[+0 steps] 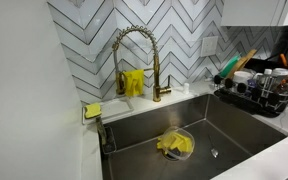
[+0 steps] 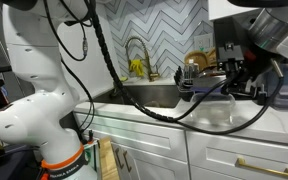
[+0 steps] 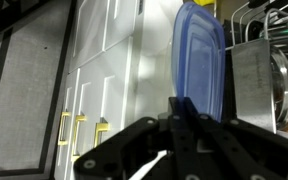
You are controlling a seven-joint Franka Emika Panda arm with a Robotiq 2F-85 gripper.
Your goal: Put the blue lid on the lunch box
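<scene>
In the wrist view my gripper (image 3: 176,105) is shut on the edge of the blue lid (image 3: 198,55). The lid is a flat blue plastic sheet that reaches out from the fingers. In an exterior view the gripper (image 2: 242,78) hangs at the right, above the counter and near the dish rack (image 2: 206,72); the lid is hard to make out there. A clear lunch box (image 1: 176,143) with something yellow inside lies on the floor of the sink (image 1: 234,120). The gripper is out of that view.
A gold spring faucet (image 1: 134,55) stands behind the sink, with a yellow sponge (image 1: 92,110) at its left corner. The black dish rack (image 1: 256,92) holds dishes and a green-handled brush (image 1: 238,64). White cabinet doors (image 3: 94,90) show below the gripper.
</scene>
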